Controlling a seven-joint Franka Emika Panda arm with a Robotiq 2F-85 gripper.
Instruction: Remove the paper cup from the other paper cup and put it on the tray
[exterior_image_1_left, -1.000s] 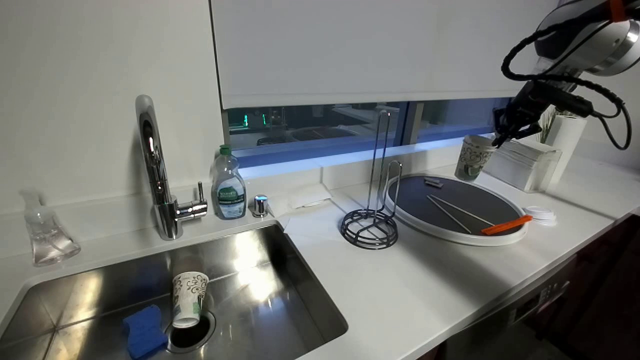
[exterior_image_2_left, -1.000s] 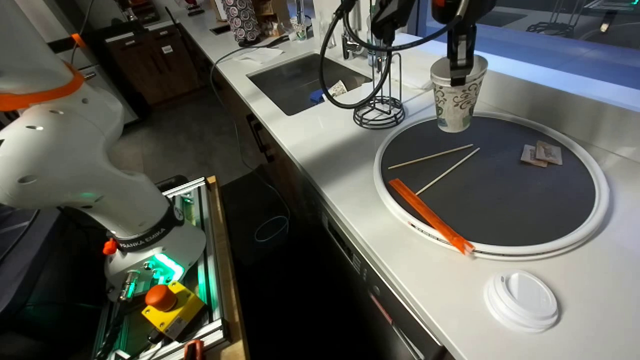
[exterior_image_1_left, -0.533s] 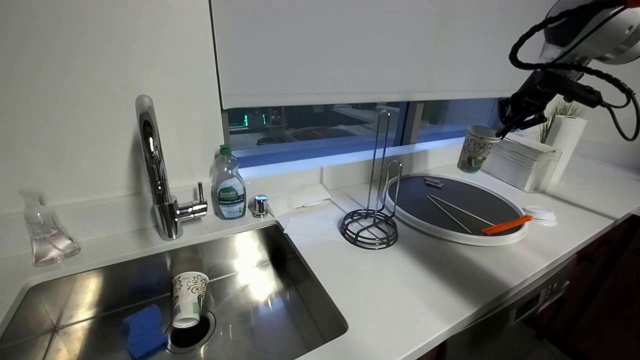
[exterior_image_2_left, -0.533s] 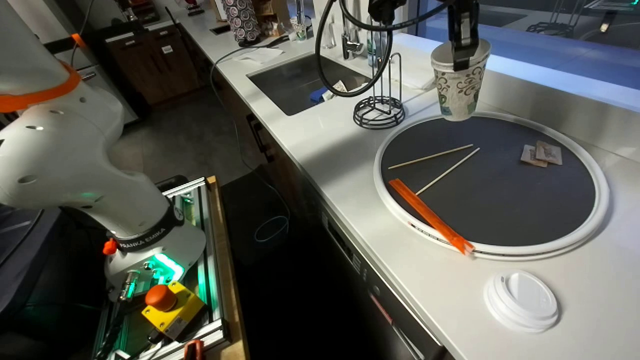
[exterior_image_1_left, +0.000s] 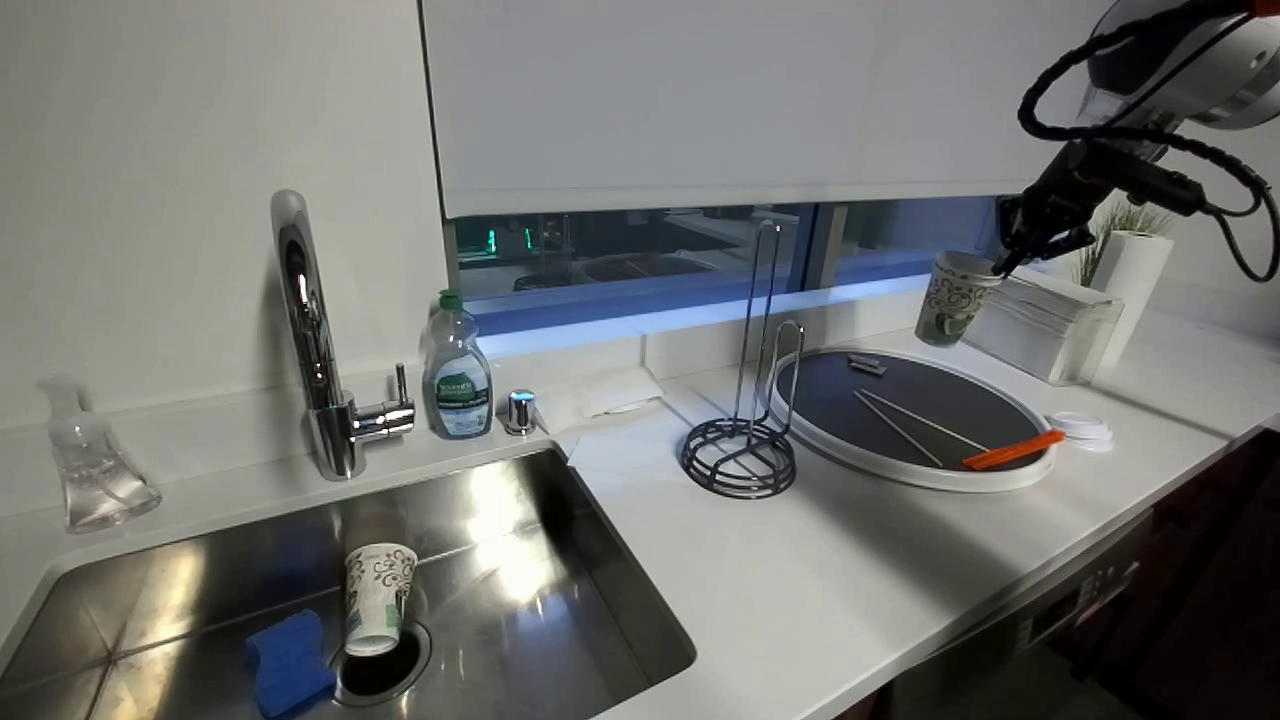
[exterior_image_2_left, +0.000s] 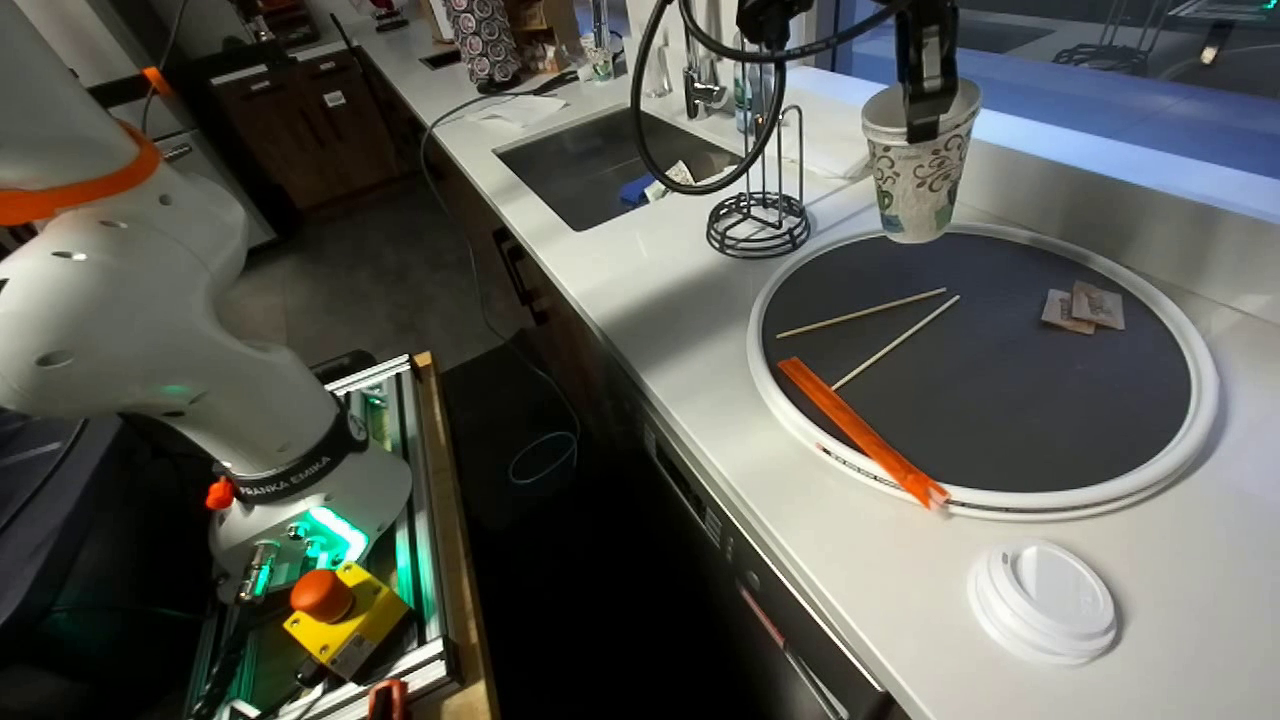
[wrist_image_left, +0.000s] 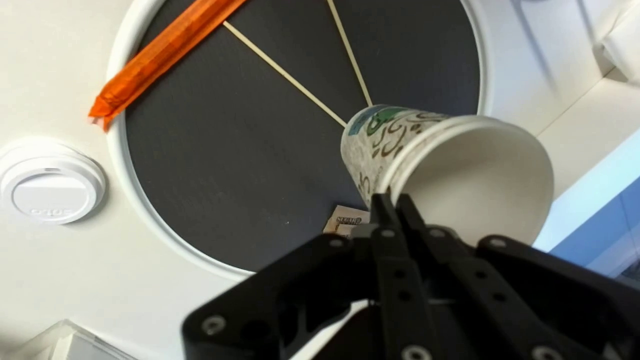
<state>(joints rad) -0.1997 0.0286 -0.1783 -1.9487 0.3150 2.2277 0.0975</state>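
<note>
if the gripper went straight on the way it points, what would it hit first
Most likely the tray, the held paper cup touching first: the gripper slants down that way, perhaps toward the thin sticks. Depth leaves the exact spot unclear.

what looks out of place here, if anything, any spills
A cup lies on its side in the sink, as if dropped rather than set down. The orange strip lies across the rim of the tray, not fully inside. No spill shows.
</note>
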